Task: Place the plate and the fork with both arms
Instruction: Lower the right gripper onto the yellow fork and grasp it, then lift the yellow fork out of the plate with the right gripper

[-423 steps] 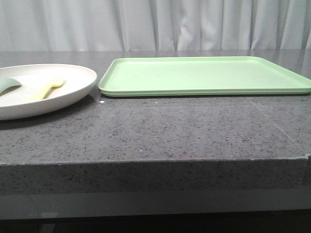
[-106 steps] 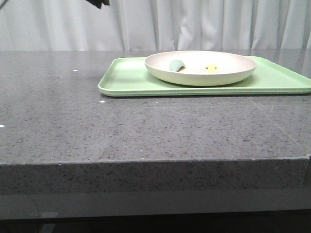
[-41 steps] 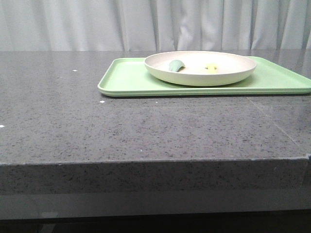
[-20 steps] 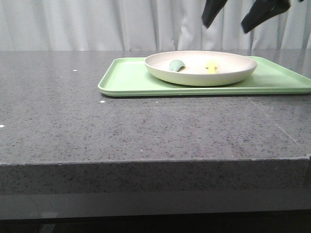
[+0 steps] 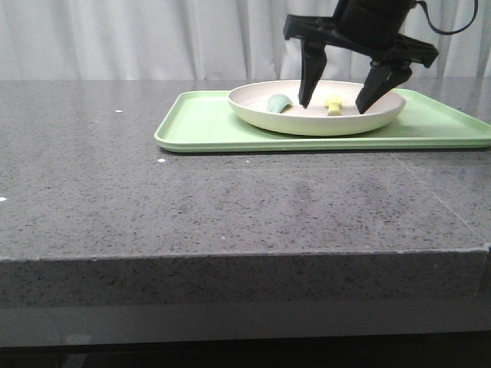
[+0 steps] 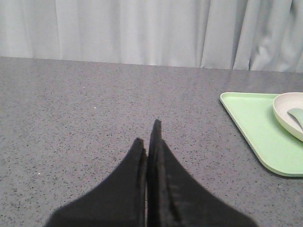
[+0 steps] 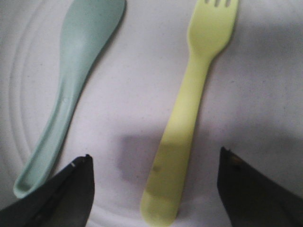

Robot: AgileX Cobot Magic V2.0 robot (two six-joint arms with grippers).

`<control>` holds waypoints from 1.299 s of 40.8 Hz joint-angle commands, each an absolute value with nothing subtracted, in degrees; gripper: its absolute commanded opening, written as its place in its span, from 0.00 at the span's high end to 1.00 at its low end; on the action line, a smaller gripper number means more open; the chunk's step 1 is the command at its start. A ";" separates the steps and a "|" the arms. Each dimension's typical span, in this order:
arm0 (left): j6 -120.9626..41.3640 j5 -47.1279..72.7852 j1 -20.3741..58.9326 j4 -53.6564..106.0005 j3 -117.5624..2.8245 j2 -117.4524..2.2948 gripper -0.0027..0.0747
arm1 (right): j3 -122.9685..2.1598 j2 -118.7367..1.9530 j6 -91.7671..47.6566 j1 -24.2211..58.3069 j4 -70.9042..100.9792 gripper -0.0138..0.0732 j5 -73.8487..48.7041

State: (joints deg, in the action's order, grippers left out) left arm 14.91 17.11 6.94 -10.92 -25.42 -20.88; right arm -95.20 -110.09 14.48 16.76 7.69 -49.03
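Observation:
The cream-white plate (image 5: 253, 115) rests on the light green tray (image 5: 199, 123). The pale yellow fork (image 5: 334, 106) lies in the plate; in the right wrist view the fork (image 7: 189, 118) lies with its handle end between my fingers. My right gripper (image 5: 336, 100) is open and hangs over the plate, one finger on each side of the fork, not touching it; it also shows in the right wrist view (image 7: 155, 163). My left gripper (image 6: 147, 137) is shut and empty over the bare counter, left of the tray (image 6: 255, 132). It is out of the front view.
A teal-green spoon (image 5: 278, 103) lies in the plate left of the fork, also in the right wrist view (image 7: 71, 90). The tray sits on a grey speckled counter (image 5: 230, 199) whose front edge is near the camera. White curtains hang behind.
The plate with fork and spoon moved from the counter's left onto the tray. My right gripper has come down from above, open, and now straddles the fork.

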 commanded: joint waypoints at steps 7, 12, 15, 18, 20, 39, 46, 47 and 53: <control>14.82 12.56 6.86 -11.08 -27.03 -21.30 0.99 | -97.47 -109.34 14.60 16.84 6.85 0.19 -47.28; 14.82 12.56 6.86 -11.08 -27.03 -21.30 0.99 | -97.47 -109.40 14.60 16.84 6.12 0.23 -47.59; 14.82 12.56 6.86 -11.08 -27.03 -21.30 0.99 | -97.47 -109.40 14.60 16.84 5.85 0.32 -48.12; 14.82 12.56 6.86 -11.08 -27.03 -21.30 0.99 | -97.47 -109.40 14.60 16.84 5.85 0.41 -48.65; 14.82 12.56 6.86 -11.08 -27.03 -21.30 0.99 | -97.47 -109.40 14.60 16.84 5.85 0.49 -48.72; 14.82 12.56 6.86 -11.08 -27.03 -21.30 0.99 | -97.47 -109.40 14.60 16.84 5.85 0.83 -48.72; 14.82 12.56 6.86 -11.08 -27.03 -21.30 0.99 | -97.89 -109.03 14.60 16.84 5.85 0.83 -48.73; 14.82 12.56 6.86 -11.08 -27.03 -21.30 0.99 | -98.10 -108.98 14.60 16.84 5.85 0.83 -48.73; 14.82 12.56 6.86 -11.08 -27.03 -21.30 0.99 | -100.81 -107.69 14.60 16.84 5.85 0.83 -50.27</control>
State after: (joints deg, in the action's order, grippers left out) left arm 14.91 17.11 6.94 -10.92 -25.42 -20.88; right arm -97.42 -112.13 14.66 16.84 5.96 -50.93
